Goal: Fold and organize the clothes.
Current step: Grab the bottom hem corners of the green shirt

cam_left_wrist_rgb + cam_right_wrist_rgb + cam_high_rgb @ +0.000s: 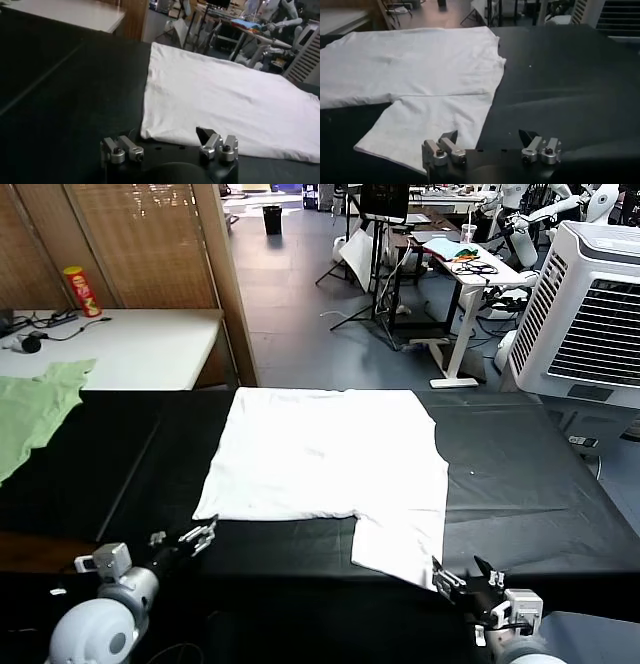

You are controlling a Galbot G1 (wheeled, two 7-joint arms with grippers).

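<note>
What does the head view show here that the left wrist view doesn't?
Head view only: the right gripper, open beside the T-shirt's near sleeve, a pale green garment at the table's left end and a red can. Left wrist view only: the left gripper's fingers close up, open short of the shirt's edge. Both: the white T-shirt flat on the black table, and the left gripper.

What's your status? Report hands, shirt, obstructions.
Left hand open, empty, at shirt's near left corner. Right hand open, empty, at the near sleeve edge. Shirt flat on black table, unfolded. Green garment far left, clear of work.
</note>
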